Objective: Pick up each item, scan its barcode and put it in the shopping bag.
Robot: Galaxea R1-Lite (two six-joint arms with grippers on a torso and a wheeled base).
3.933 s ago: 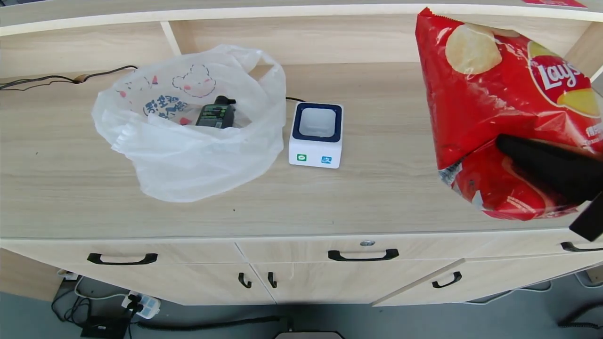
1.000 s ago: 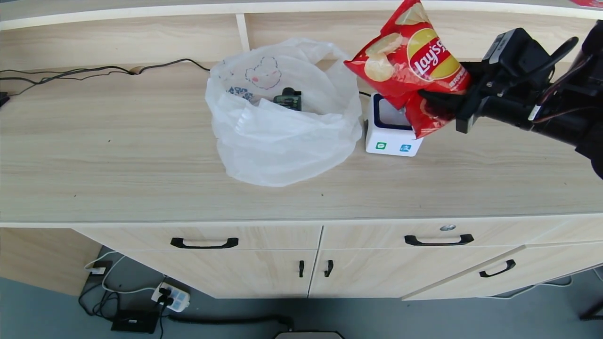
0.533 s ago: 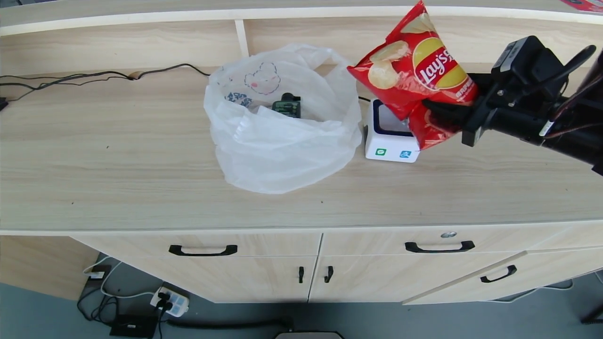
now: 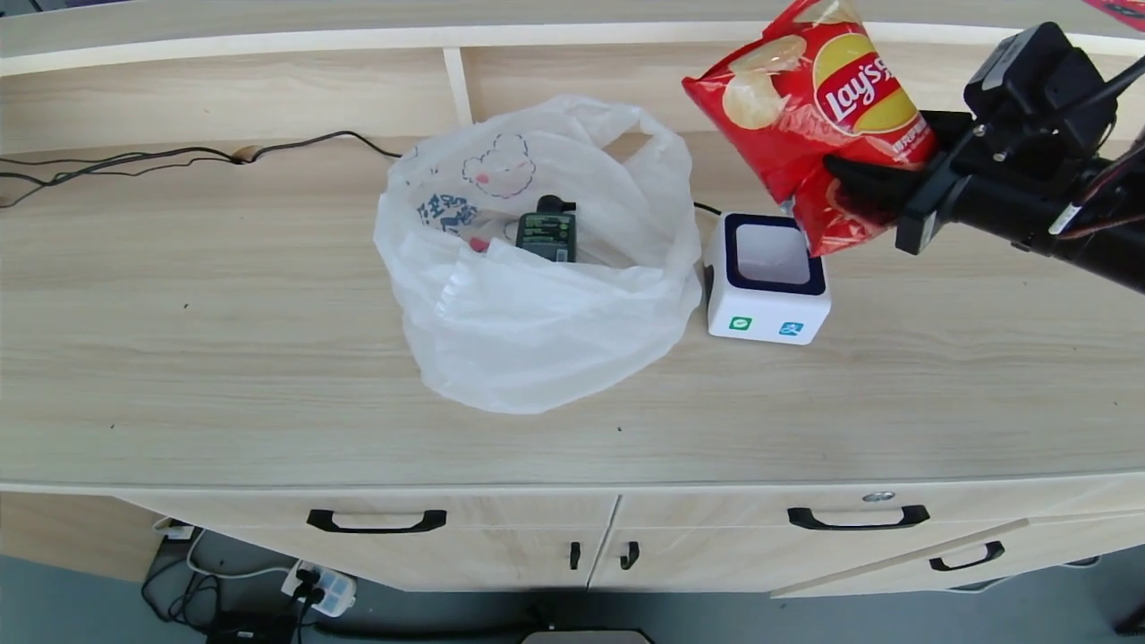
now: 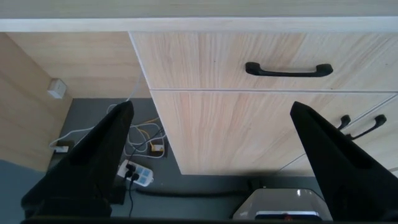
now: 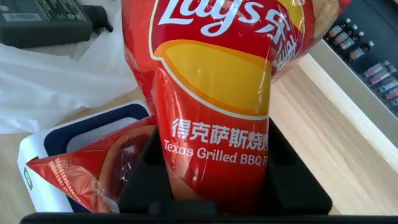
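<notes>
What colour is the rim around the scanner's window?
The scanner rim is dark blue, clearest in the head view.

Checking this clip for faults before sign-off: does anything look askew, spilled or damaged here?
Nothing spilled or damaged. The chip bag hangs tilted in the right gripper above the scanner, creased where it is pinched. The shopping bag slumps open on the counter with a dark item inside.
</notes>
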